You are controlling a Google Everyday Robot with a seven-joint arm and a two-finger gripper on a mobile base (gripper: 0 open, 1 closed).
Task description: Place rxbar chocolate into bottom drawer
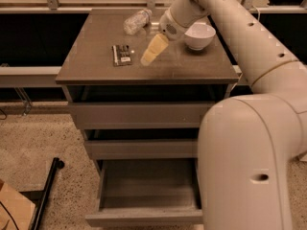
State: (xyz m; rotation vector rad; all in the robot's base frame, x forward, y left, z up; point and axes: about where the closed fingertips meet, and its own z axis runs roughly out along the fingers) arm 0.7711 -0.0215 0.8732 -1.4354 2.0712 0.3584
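The rxbar chocolate [122, 54] is a small flat dark bar with a white label, lying on the left middle of the cabinet top [96, 66]. My gripper [147, 58] hangs just above the top, a short way to the right of the bar and apart from it, with its pale fingers pointing down and to the left. It holds nothing that I can see. The bottom drawer [148, 195] is pulled out and open below, its inside bare; my arm covers its right side.
A clear plastic bottle [136, 21] lies at the back of the top. A white bowl [199, 35] stands at the back right, close behind my wrist. Two shallower drawers [144, 114] are above the bottom one. A black pole [48, 186] lies on the floor at left.
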